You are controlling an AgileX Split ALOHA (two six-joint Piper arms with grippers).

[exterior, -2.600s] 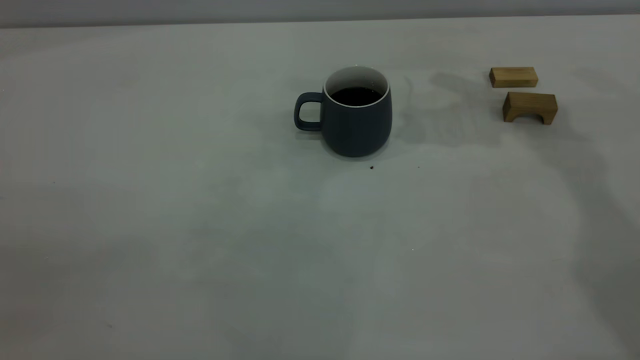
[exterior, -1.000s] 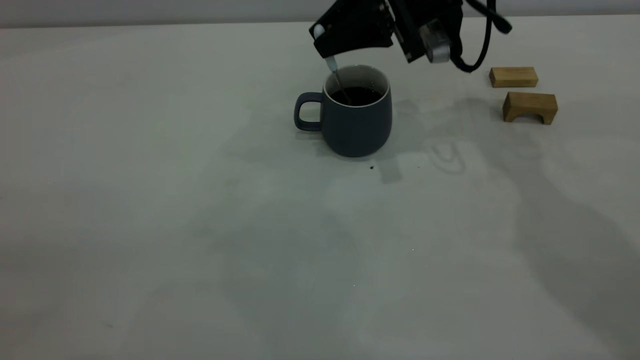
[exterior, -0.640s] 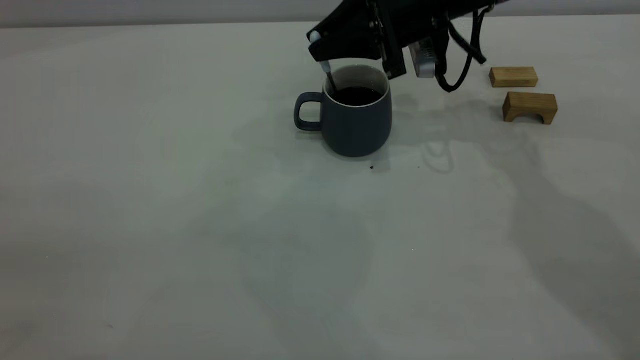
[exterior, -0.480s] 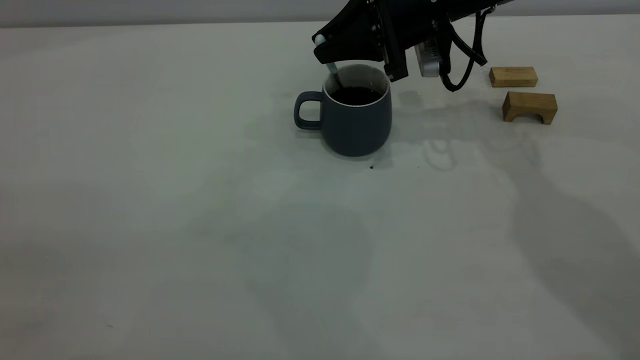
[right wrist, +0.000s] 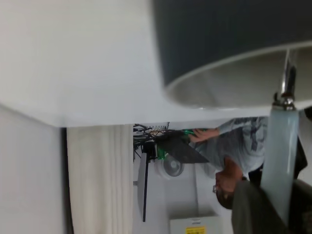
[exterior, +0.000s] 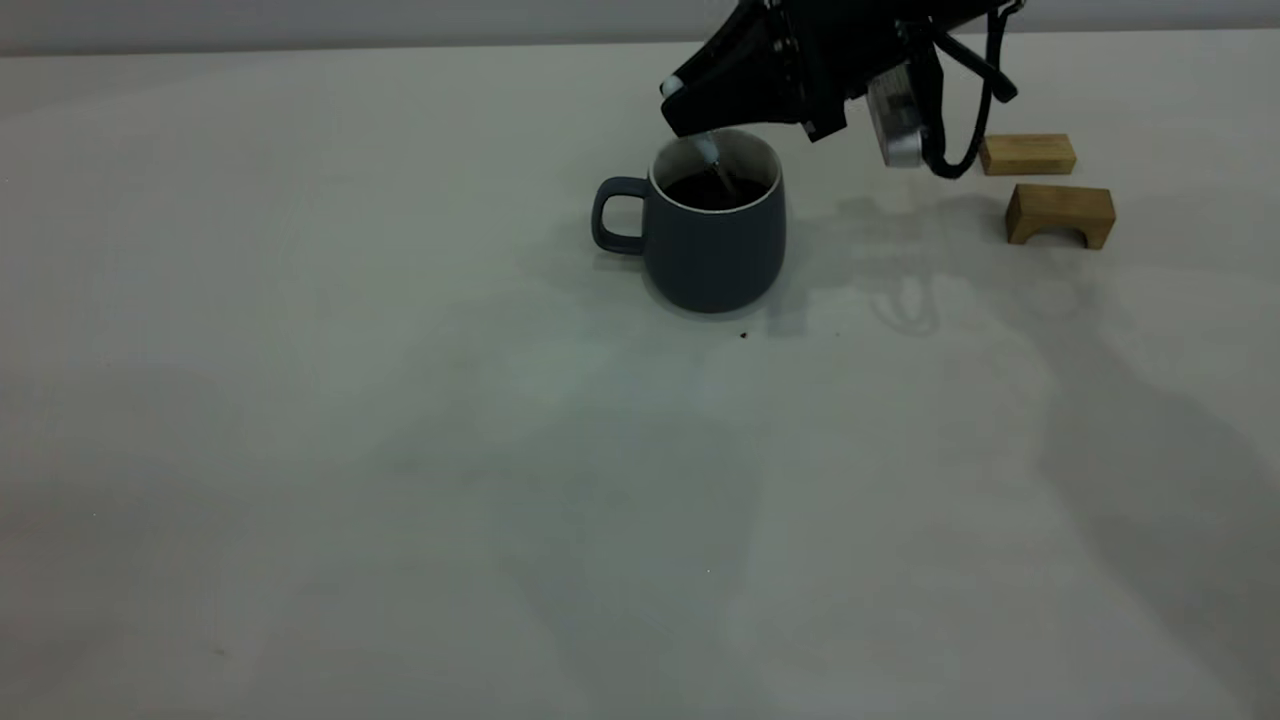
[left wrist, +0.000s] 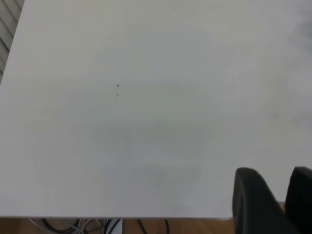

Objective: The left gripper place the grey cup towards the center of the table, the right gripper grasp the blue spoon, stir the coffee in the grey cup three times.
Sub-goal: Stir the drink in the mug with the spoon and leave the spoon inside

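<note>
The grey cup (exterior: 715,240) stands on the table (exterior: 400,450) at centre back, its handle pointing left, with dark coffee (exterior: 708,192) inside. My right gripper (exterior: 690,108) hovers just above the rim, shut on the blue spoon (exterior: 710,155), whose lower end dips into the coffee. In the right wrist view the pale spoon handle (right wrist: 282,156) runs from the gripper (right wrist: 283,212) down into the cup's white inside (right wrist: 239,85); the spoon's bowl is hidden. My left gripper (left wrist: 277,181) is parked over bare table near its edge, partly open and holding nothing, outside the exterior view.
Two small wooden blocks (exterior: 1027,154) (exterior: 1060,213) lie at the back right, beyond the right arm. Tiny dark specks (exterior: 743,335) dot the table in front of the cup. A person (right wrist: 229,146) shows far behind in the right wrist view.
The right gripper came in with the spoon, dipped it at the cup's left side, then swept right toward the middle of the coffee. The cup's handle shifted slightly.
</note>
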